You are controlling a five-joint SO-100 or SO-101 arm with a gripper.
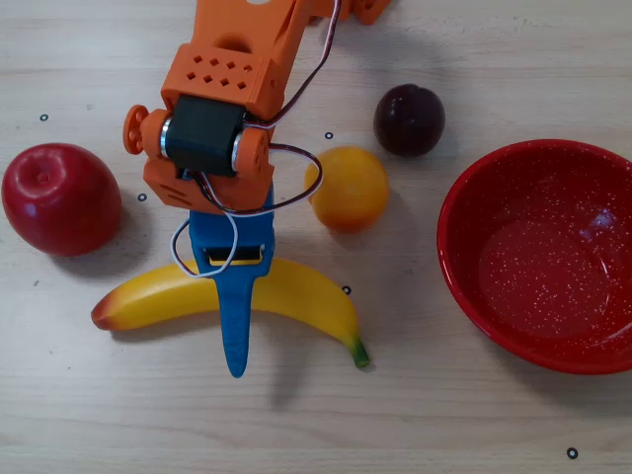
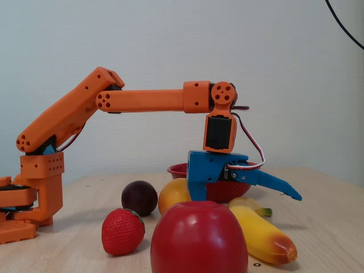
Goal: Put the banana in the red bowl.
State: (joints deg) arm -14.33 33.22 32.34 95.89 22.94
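The yellow banana [image 1: 296, 286] lies on the wooden table with its reddish end to the left and its green stem to the lower right in the overhead view. In the fixed view the banana [image 2: 261, 233] lies at the front right. My blue gripper [image 1: 235, 311] hangs open just above the banana's middle, one long finger reaching across and past it. In the fixed view the gripper [image 2: 247, 199] has its jaws spread wide, one pointing down behind the apple, the other sticking out to the right. The speckled red bowl [image 1: 454, 237] stands empty at the right; its rim [image 2: 177, 169] shows behind the gripper.
A red apple [image 1: 59, 197] sits left of the banana and fills the foreground [image 2: 199, 239]. An orange [image 1: 346, 188] and a dark plum [image 1: 408, 118] lie between arm and bowl. A strawberry [image 2: 122, 230] lies in front of the arm's base [image 2: 28, 193].
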